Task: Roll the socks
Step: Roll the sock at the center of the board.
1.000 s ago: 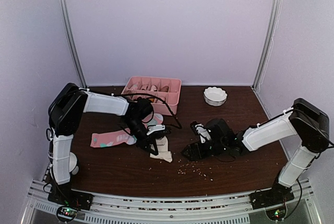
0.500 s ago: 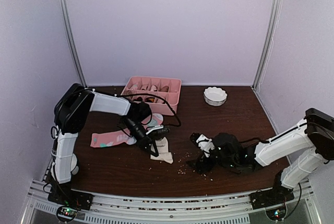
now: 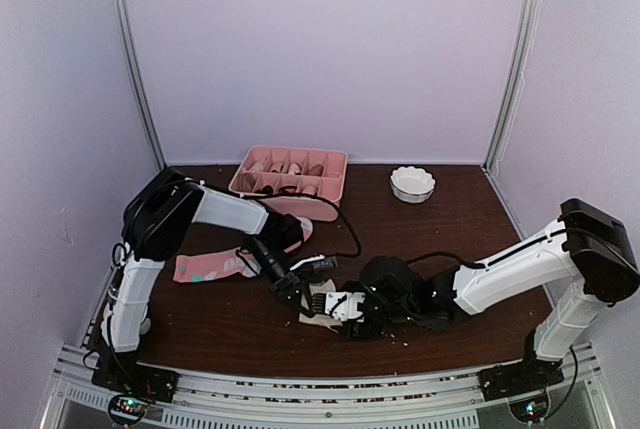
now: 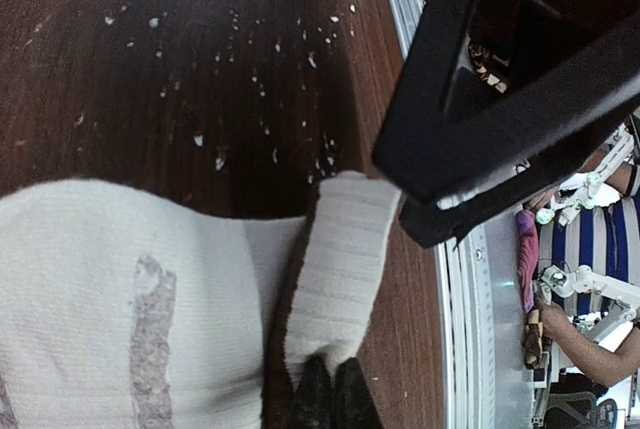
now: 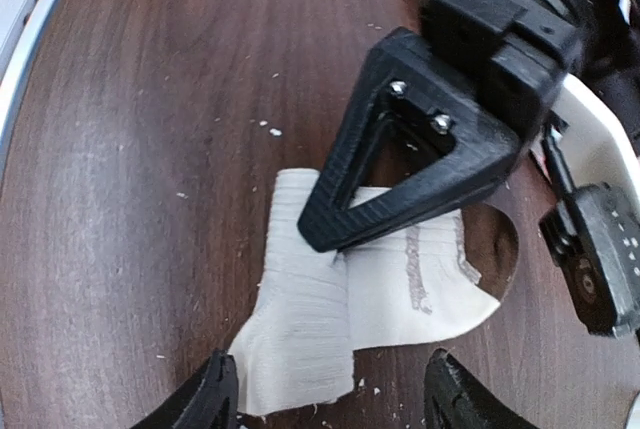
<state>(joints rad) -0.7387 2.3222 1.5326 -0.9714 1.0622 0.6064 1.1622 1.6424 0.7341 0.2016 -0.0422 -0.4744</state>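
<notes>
**A:** Where is the cream sock?

**B:** It lies flat on the dark table, low in the middle of the overhead view, where the two arms meet. In the right wrist view it fills the lower centre, with its ribbed cuff folded over on the left.

**A:** And the left gripper?

**B:** Clenched. In its own wrist view the fingertips sit together at the bottom edge, pinching the end of that ribbed cuff.

**A:** The right gripper?

**B:** Spread apart and grasping nothing. Its two fingers show at the bottom of the right wrist view, one on each side of the sock's lower edge. I can't tell whether the left one touches the cloth.

**A:** The pink sock?

**B:** It is left of centre in the overhead view, flat on the wood and apart from the cream one, with no gripper on it.

**A:** Anything else?

**B:** There is a pink tray at the back, with a small white bowl to its right. Pale crumbs are scattered above the sock in the left wrist view.
</notes>
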